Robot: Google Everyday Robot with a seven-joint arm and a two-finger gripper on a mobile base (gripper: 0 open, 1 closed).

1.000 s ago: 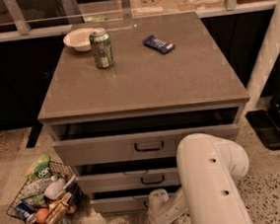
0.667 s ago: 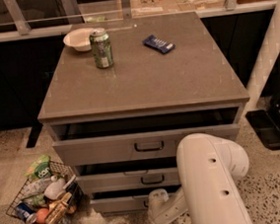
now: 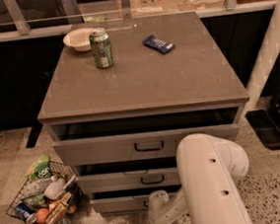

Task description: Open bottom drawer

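The grey-beige cabinet has three drawers. The bottom drawer [image 3: 120, 203] is the lowest front, pulled out a little, with a dark gap above it. Its black handle sits at the centre, mostly hidden behind my gripper [image 3: 154, 204]. My white arm [image 3: 213, 181] reaches down in front of the cabinet's lower right, and the gripper is short of the bottom drawer's handle. The middle drawer [image 3: 129, 180] and top drawer [image 3: 133, 147] are also slightly out, each with a black bar handle.
On the cabinet top [image 3: 142, 79] stand a green can [image 3: 101, 49], a white bowl [image 3: 79, 39] and a blue packet [image 3: 158, 44]. A wire basket [image 3: 44, 197] of bottles and snacks sits on the floor at left. A black base [image 3: 270, 126] lies at right.
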